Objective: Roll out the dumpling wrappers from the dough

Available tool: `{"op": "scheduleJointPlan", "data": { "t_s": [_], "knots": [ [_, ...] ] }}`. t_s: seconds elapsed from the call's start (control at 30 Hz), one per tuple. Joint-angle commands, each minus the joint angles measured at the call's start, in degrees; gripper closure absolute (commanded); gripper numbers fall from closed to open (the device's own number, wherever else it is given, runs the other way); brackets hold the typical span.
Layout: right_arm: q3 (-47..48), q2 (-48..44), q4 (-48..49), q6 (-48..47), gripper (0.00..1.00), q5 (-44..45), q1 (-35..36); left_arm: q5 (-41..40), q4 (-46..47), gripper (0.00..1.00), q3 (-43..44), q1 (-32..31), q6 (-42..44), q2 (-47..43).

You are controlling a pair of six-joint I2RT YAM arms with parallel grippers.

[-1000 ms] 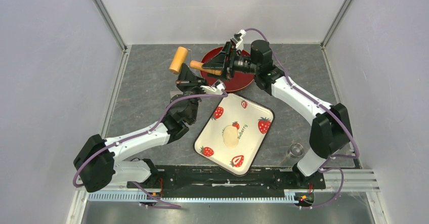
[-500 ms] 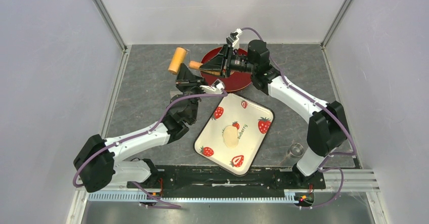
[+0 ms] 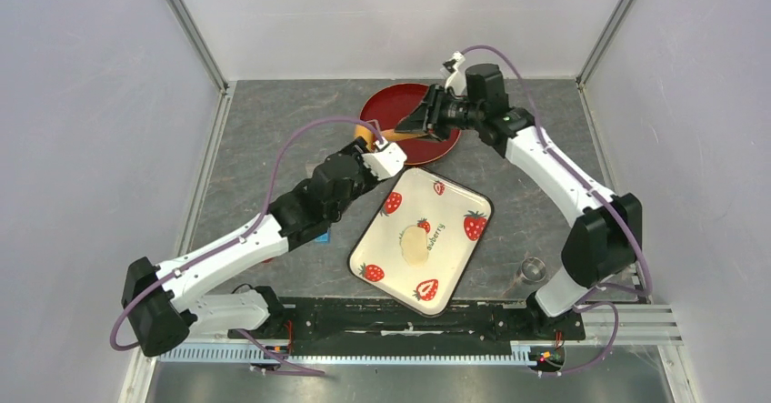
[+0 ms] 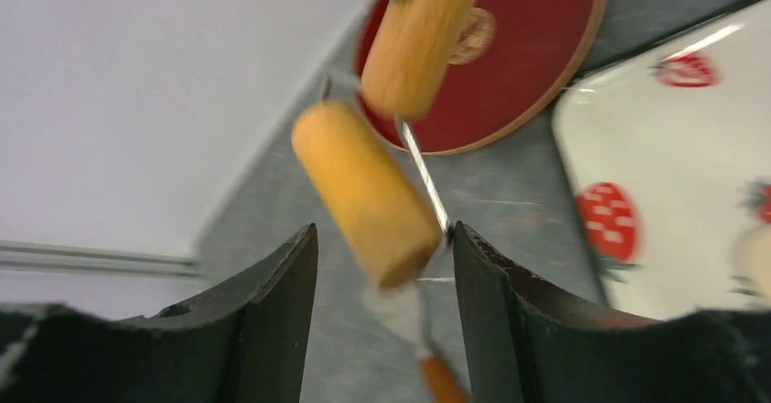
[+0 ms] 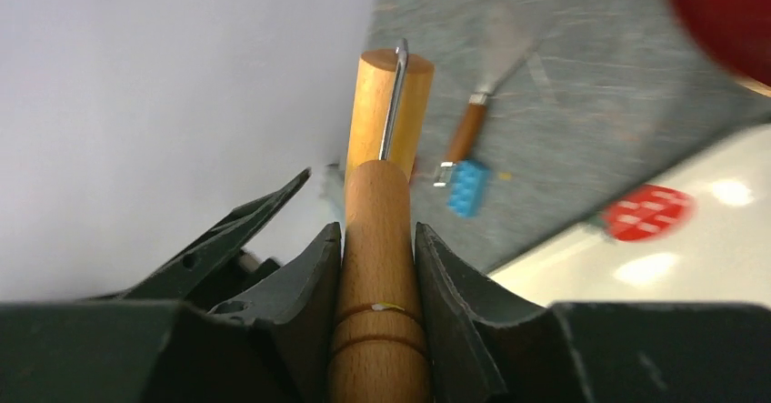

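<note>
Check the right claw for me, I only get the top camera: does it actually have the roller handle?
Observer: Yes. On the right wrist camera the right claw is clamped on the roller by its wooden handle.
Operator: Left claw?
Observer: The left claw is open, fingers apart, with the roller's drum in the gap.
Operator: Anything on the table I'm missing?
Observer: A scraper and a blue block lie on the table beyond the roller.
</note>
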Motion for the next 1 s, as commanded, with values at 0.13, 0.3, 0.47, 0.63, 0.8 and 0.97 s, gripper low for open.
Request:
{"op": "scheduleJointPlan", "data": {
  "t_s": [0.13, 0.3, 0.47, 0.63, 0.8, 0.97],
  "knots": [
    [4.19, -6.67, -28.30, -26.28, 1.00, 11.13, -6.93, 24.66, -20.33, 0.34, 6.17, 3.07, -43.98, 3.41],
    [5.49, -7.83, -39.43, -33.63, 1.00, 11.63, -7.72, 52.32, -23.34, 0.34, 9.18, 16.17, -51.93, 10.14],
    [5.26, -8.72, -45.46, -37.16, 1.00, 9.34, -7.56, 68.92, -22.41, 0.35, 7.84, 26.49, -55.50, 16.55],
    [4.01, -9.12, -47.64, -38.19, 1.00, 8.09, -5.13, 74.94, -20.49, 0.36, 3.62, 31.14, -55.98, 24.18],
    [-0.25, -10.17, -44.79, -36.72, 1.00, 8.72, -0.75, 73.85, -19.40, 0.43, 1.99, 31.28, -53.82, 30.90],
    [-5.44, -12.12, -39.52, -35.56, 1.00, 12.91, 3.91, 74.59, -21.01, 0.60, 2.93, 30.80, -51.32, 37.01]
  ]
}}
